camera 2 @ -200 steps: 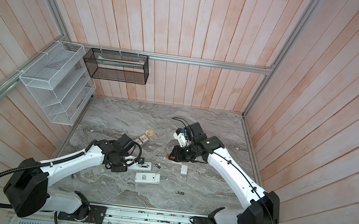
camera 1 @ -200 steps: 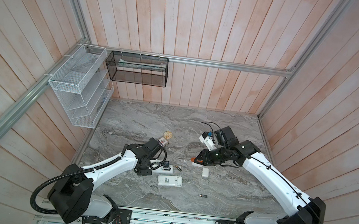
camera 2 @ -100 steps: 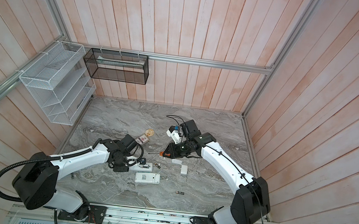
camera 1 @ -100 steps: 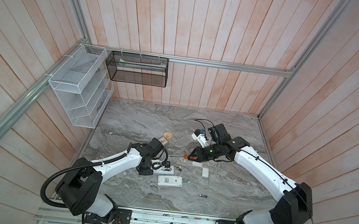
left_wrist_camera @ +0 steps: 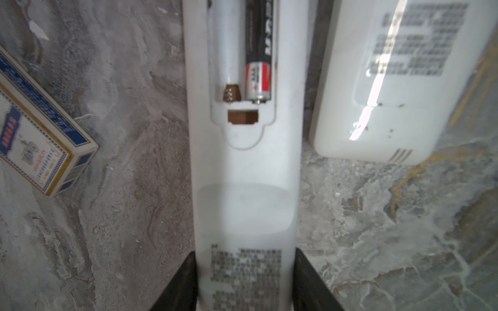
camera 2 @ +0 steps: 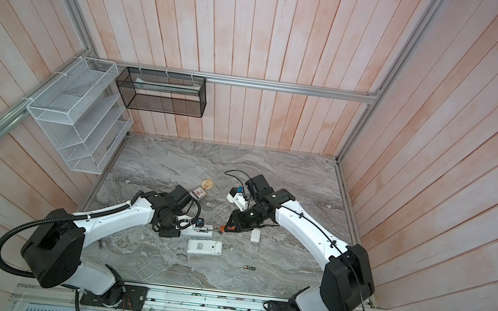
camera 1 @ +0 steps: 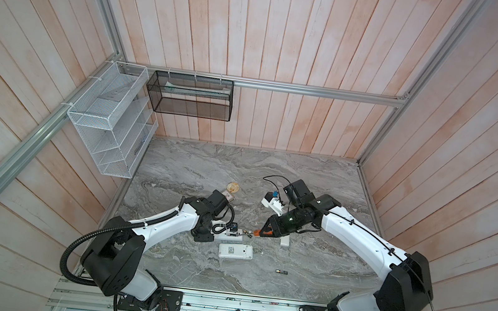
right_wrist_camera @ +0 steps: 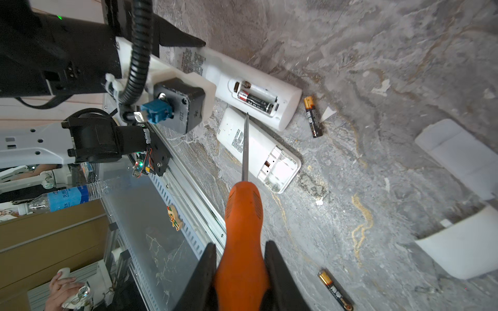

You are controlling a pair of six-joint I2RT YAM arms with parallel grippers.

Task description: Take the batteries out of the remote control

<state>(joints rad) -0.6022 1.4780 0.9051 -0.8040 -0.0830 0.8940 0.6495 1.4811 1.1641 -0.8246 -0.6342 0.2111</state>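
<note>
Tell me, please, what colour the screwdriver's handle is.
Orange; the screwdriver handle shows best in the right wrist view.

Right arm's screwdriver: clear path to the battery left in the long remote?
Probably yes: the battery lies exposed in the uncovered remote, the screwdriver tip hangs right beside it, nothing between.

The setting is a robotics lab test cell. A marble-patterned tabletop (camera 1: pixel 206 170) is boxed in on three sides by wooden plank walls (camera 1: pixel 257 33) framed with aluminium bars (camera 1: pixel 315 91). Along the tabletop's near edge an aluminium rail (camera 1: pixel 237 305) is fixed, and on it the left arm (camera 1: pixel 160 223) and the right arm (camera 1: pixel 357 239) are mounted. Above the tabletop's far left corner a white wire rack (camera 1: pixel 108 118) and a black mesh basket (camera 1: pixel 190 96) are hung. Beyond the tabletop's near edge, past the rail, a bare circuit board (right_wrist_camera: pixel 140 168) and a water bottle (right_wrist_camera: pixel 67 195) are seen.
</note>
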